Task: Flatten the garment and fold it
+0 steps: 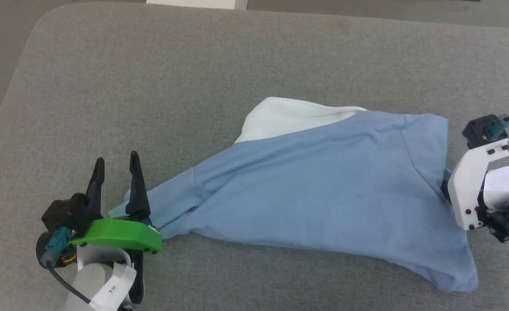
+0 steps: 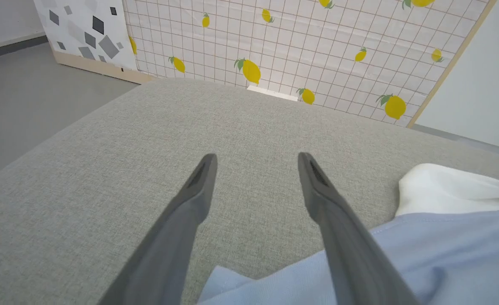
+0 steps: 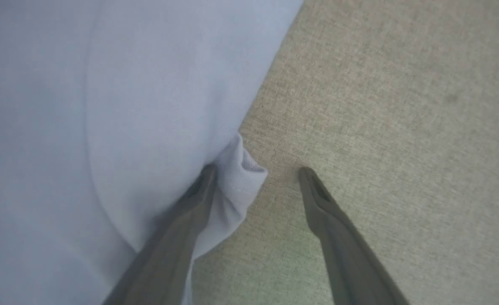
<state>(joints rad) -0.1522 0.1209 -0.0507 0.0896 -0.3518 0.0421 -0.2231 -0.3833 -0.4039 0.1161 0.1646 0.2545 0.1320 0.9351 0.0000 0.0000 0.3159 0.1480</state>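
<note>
The garment [image 1: 323,185] is a large light-blue top lying spread and wrinkled on the grey cushion, with a white part [image 1: 289,119] poking out at its far edge. My left gripper [image 1: 116,166] stands open at the tip of the garment's left sleeve, its right finger hovering well above the sleeve cloth [image 2: 402,262]. In the right wrist view my right gripper [image 3: 256,171] is open at the garment's right edge, a small fold of blue cloth [image 3: 237,182] lying between its fingers against the left one. In the head view my right gripper shows only its wrist mount [image 1: 479,185].
The grey cushion [image 1: 194,65] stretches wide around the garment, with rounded far corners. Beyond its far edge stands a lemon-patterned panel [image 2: 317,46], with grey floor [image 2: 20,84] to the left.
</note>
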